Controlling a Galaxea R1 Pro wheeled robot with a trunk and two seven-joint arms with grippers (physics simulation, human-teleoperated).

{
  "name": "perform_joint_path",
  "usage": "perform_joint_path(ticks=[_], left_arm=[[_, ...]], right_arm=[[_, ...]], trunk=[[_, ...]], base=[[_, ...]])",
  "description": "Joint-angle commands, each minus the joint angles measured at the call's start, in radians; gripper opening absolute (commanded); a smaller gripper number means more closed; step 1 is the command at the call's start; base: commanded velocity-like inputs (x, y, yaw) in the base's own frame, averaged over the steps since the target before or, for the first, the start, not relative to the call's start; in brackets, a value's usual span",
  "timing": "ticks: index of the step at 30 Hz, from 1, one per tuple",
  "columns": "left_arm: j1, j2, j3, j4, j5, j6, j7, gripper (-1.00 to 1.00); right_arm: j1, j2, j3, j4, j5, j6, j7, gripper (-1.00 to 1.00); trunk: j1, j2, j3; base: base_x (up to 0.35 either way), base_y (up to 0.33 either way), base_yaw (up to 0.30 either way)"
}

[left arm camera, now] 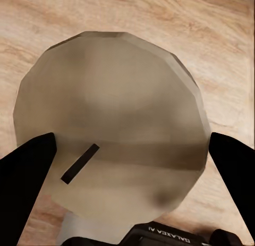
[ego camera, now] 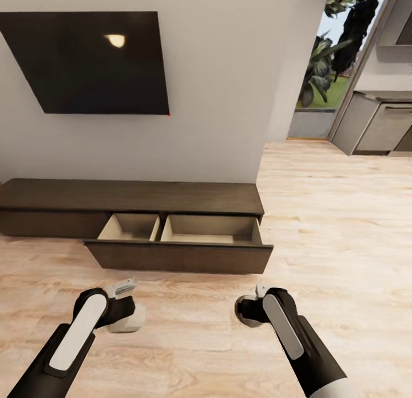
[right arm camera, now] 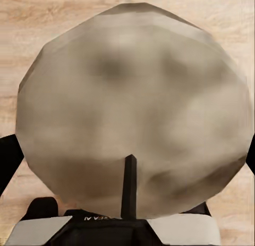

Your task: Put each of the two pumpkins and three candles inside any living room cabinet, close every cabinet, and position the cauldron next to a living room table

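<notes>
Wide bare stretch of pale wood-plank floor lies between the arms and the long low dark brown wooden cabinet against the wall. Its pulled-out drawer front juts onto the floor, a low barrier ahead. Behind it, two pale light-wood drawer compartments gape open from above, their insides bare, split by one thin divider. Above hangs a flat black wall screen, well clear of the cabinet top. To the right, the floor runs open.
</notes>
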Motion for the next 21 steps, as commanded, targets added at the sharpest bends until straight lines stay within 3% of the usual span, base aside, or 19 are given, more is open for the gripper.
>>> perform_joint_path(ticks=[1,3,7,11,21], left_arm=[[0.0,0.001,-0.005,-0.02,0.007,0.006,0.011,-1.0],[0.003,0.002,-0.011,-0.048,0.007,0.006,0.011,-1.0],[0.005,0.002,-0.013,-0.07,0.007,0.007,0.011,-1.0],[0.006,0.0,-0.015,-0.077,0.014,0.007,0.011,-1.0],[0.006,-0.001,-0.016,-0.08,0.017,0.007,0.011,-1.0]], right_arm=[[0.0,-0.001,0.001,-0.045,-0.008,0.023,-0.012,-1.0],[0.0,-0.001,-0.001,-0.141,-0.015,0.041,-0.013,-1.0],[0.0,0.0,0.001,-0.204,-0.018,0.05,-0.013,-1.0],[0.0,0.0,0.002,-0.211,-0.017,0.051,-0.013,-1.0],[0.001,0.002,0.003,-0.203,-0.008,0.049,-0.013,-1.0]], trunk=[[0.0,0.0,-0.001],[0.0,0.0,-0.001],[0.0,0.0,-0.001],[0.0,0.0,-0.001],[-0.038,0.07,0.03]], base=[[0.103,0.002,-0.005],[0.114,0.001,-0.002],[0.071,0.0,0.0],[0.01,0.0,0.0],[0.0,0.0,0.0]])
